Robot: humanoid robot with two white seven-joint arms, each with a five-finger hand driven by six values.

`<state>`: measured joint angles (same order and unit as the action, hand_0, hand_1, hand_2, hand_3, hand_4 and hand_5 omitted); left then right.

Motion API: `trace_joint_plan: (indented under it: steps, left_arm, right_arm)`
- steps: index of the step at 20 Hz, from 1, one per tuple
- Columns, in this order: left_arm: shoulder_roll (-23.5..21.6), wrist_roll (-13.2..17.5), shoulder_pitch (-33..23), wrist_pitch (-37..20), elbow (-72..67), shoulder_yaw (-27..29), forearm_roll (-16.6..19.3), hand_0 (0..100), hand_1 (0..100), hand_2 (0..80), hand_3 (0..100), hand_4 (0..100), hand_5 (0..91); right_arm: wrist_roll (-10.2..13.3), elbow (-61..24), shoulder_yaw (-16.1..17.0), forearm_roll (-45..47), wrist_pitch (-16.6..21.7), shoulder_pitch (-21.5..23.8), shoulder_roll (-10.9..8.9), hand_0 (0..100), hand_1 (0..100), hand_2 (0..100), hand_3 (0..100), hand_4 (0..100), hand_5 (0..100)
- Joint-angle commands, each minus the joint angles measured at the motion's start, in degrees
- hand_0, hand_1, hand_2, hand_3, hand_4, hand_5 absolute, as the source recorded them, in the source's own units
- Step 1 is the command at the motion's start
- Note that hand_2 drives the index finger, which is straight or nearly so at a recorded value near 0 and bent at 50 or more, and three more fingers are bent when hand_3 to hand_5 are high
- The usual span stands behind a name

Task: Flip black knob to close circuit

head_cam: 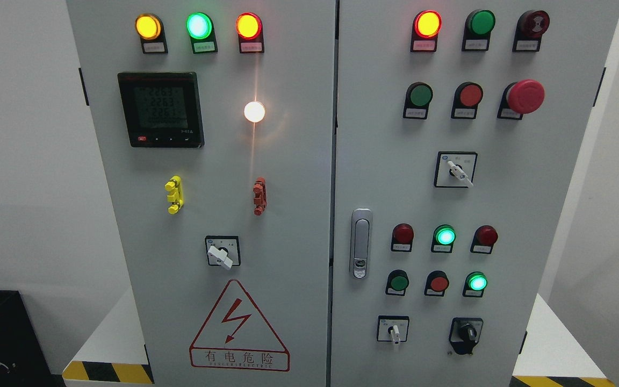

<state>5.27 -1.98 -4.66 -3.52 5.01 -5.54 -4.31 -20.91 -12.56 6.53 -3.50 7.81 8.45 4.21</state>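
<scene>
No robot hand shows in the head view, so neither hand's state can be told. The black knob [466,334] sits at the lower right of the cabinet's right door [530,215] — nothing covers it. Just left of it is a white selector switch [394,331]; above it, a lit green lamp [476,282]. Farther up — a red mushroom button [525,96].

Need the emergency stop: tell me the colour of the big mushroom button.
Red; the mushroom button shows best in the head view, upper right door.
</scene>
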Motion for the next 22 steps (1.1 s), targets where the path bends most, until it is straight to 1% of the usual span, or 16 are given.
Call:
trace_joint_plan:
  steps: [1, 16, 19, 22]
  left_arm:
    - [0.0, -0.04, 0.0, 0.0, 0.0, 0.0, 0.0, 12, 56, 0.0, 0, 0, 0.0]
    - [0.0, -0.04, 0.0, 0.0, 0.0, 0.0, 0.0, 12, 56, 0.0, 0, 0, 0.0]
    - [0.0, -0.04, 0.0, 0.0, 0.0, 0.0, 0.0, 12, 56, 0.0, 0, 0, 0.0]
    - [0.0, -0.04, 0.0, 0.0, 0.0, 0.0, 0.0, 12, 56, 0.0, 0, 0, 0.0]
  right_arm:
    - [-0.01, 0.25, -0.03, -0.19, 0.01, -0.01, 0.1, 0, 10, 0, 0, 0, 0]
    - [-0.1, 0.17, -0.03, -0.63, 0.01, -0.27, 0.19, 0, 10, 0, 0, 0, 0]
    - [-0.1, -0.8, 0.15, -1.43, 0.01, -0.36, 0.27, 0, 10, 0, 0, 0, 0]
    - [-0.01, -3.6, -0.12, -2.65, -0.25, -0.36, 0.8, 0, 10, 0, 0, 0, 0]
